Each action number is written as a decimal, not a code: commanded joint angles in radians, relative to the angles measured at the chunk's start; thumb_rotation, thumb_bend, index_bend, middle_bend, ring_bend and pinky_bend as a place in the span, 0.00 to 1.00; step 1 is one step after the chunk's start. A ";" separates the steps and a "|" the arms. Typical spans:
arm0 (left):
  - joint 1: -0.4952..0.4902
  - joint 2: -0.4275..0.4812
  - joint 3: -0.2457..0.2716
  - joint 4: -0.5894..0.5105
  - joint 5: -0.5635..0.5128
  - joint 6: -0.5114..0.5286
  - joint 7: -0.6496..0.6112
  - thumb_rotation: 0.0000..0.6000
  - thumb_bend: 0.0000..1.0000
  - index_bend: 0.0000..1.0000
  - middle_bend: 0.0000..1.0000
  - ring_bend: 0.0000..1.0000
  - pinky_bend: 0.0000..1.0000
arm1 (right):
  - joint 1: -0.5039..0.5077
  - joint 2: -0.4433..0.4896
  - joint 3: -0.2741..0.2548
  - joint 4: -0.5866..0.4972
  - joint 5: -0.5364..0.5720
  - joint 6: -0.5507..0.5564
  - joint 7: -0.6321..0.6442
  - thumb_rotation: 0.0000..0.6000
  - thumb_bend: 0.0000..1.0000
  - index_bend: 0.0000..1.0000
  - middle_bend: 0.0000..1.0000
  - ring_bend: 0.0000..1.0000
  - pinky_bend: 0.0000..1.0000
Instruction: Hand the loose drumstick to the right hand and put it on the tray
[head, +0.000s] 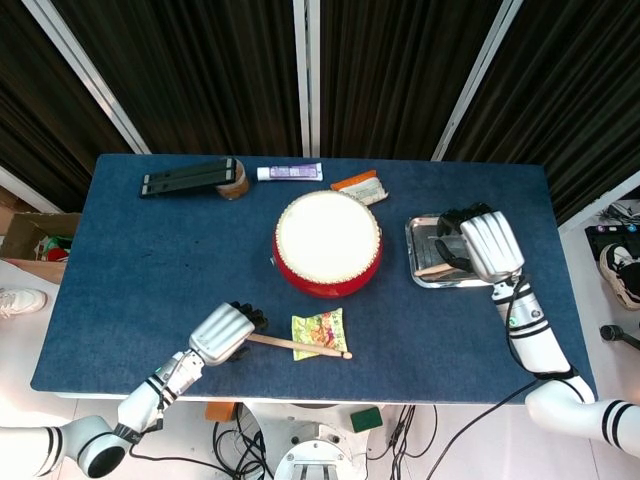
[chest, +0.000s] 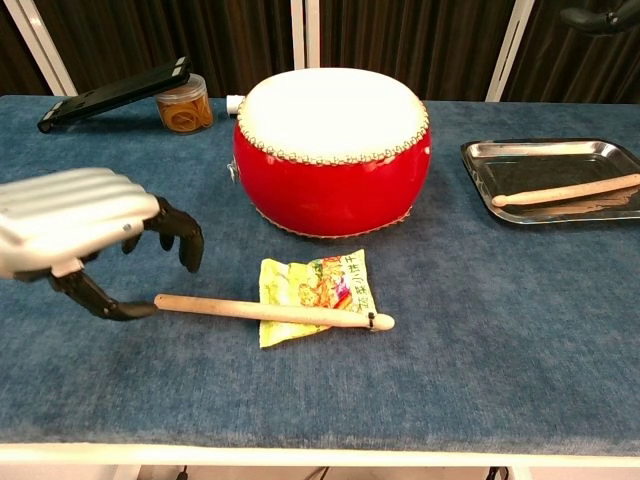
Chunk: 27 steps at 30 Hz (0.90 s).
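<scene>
loose drumstick (chest: 270, 312) lies across snack packet (chest: 315, 293); left hand (chest: 75, 225) spread beside it.

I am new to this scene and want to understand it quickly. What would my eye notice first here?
First the big red drum with its pale skin, standing mid-table. In front of it the loose drumstick lies across a yellow snack packet, with the left hand open at its blunt end. At the right, a steel tray holds a second drumstick.
</scene>
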 joint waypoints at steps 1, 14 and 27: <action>0.019 -0.059 0.002 0.041 -0.007 0.001 0.046 1.00 0.25 0.44 0.40 0.37 0.52 | -0.004 -0.002 0.000 0.004 0.000 0.003 0.006 1.00 0.33 0.61 0.59 0.59 0.49; 0.031 -0.169 -0.038 0.108 -0.036 0.002 0.100 1.00 0.26 0.44 0.42 0.37 0.52 | -0.015 -0.006 0.003 0.021 -0.003 0.007 0.024 1.00 0.33 0.61 0.59 0.59 0.48; 0.044 -0.196 -0.043 0.144 -0.051 -0.005 0.104 1.00 0.33 0.50 0.50 0.41 0.52 | -0.019 -0.014 0.003 0.042 -0.003 -0.002 0.041 1.00 0.33 0.61 0.59 0.59 0.48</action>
